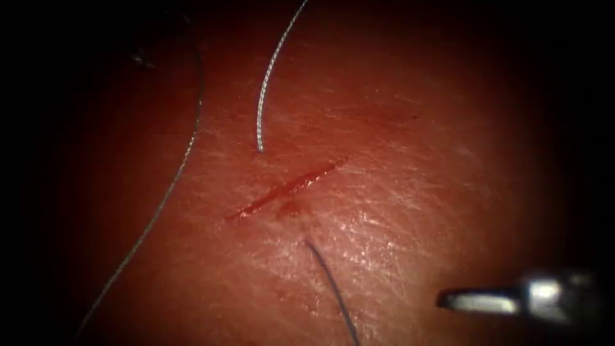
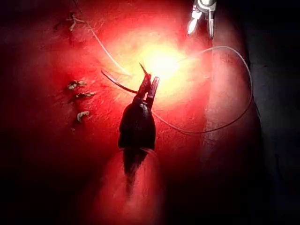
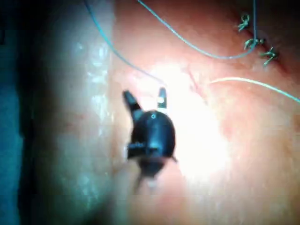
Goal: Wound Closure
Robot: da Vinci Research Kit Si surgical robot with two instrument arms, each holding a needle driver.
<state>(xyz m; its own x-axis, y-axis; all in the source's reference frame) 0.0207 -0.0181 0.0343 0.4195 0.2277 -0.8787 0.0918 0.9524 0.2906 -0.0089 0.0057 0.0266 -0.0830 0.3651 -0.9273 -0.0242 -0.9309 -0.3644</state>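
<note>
Across the endoscope view, the cut [image 1: 285, 189] runs slantwise over the tissue [image 1: 410, 211] with red fluid [image 1: 289, 209] just below it. A pale thread [image 1: 264, 83] ends just above the cut; a second strand [image 1: 163, 198] trails down the left, and a dark strand [image 1: 333, 288] leaves the tissue below the cut. Right gripper [image 1: 448, 299] sits low right, well apart from the cut, holding nothing; can't tell its jaws from here.

Left wrist view: left gripper [image 2: 149, 86] clamped on the needle [image 2: 119, 83], gripped near one end of the curve, rest of the arc free above the tissue, not in it. Finished stitches [image 2: 79, 98] lie nearby.

Right wrist view: right gripper [image 3: 144, 99] jaws apart, empty, thread [image 3: 187, 42] beyond.

Judgement: needle is stiff, thin, slippery, likely to twist if held near the tip; mid-body grip is safer. Thread is limp, light, snags easily.
</note>
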